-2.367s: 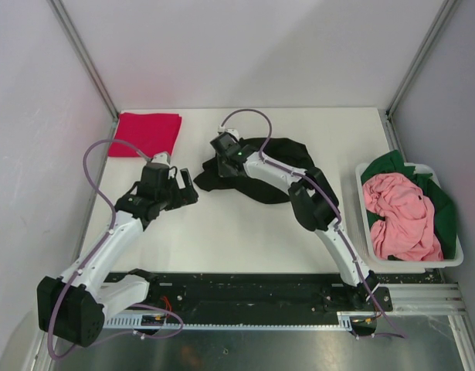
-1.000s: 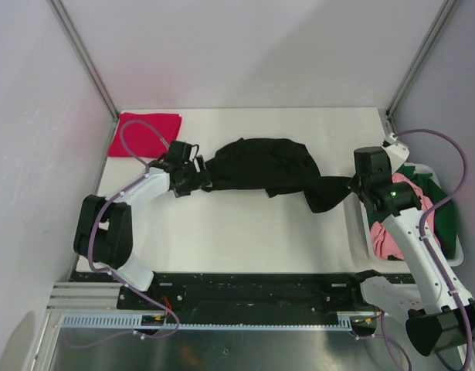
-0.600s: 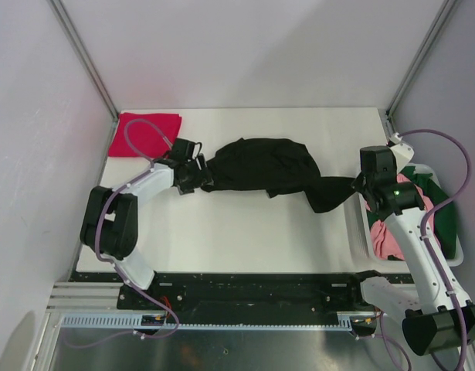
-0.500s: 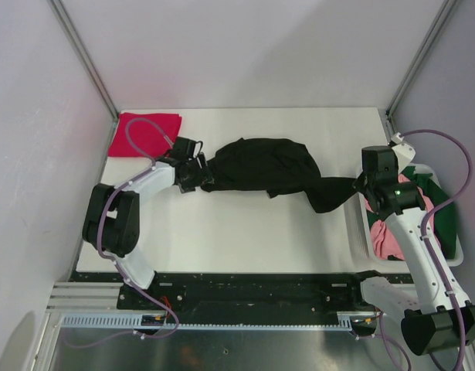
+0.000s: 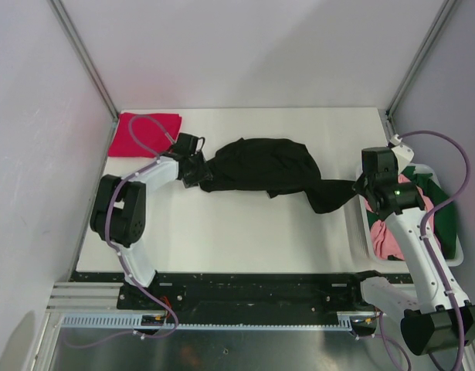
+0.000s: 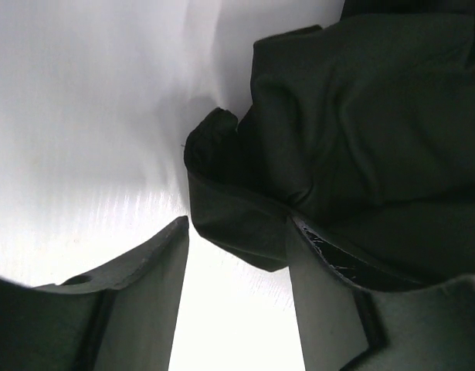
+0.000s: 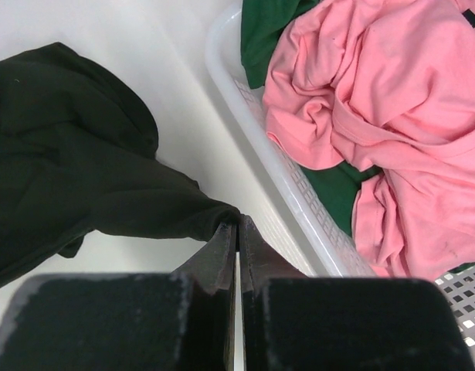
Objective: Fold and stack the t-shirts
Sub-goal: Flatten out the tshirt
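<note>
A white plastic basket [image 7: 287, 189] with perforated sides sits at the right edge of the white tabletop [image 5: 245, 232]. Pale walls [image 5: 245, 46] close in the back and both sides, with slanted metal posts [image 5: 83, 58] at the rear corners. A black strip [image 5: 260, 287] runs along the near edge.

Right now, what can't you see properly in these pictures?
- Green t-shirt: top view, mostly buried under the pink t-shirt in the basket.
- Black t-shirt: bunched up, so its sleeves and neck are lost in folds; the left wrist view cuts it off at the edge.
- Red t-shirt: top view, the left arm's cable crosses it.
- Right gripper: right wrist view, the pinched cloth vanishes between its shut fingers.
</note>
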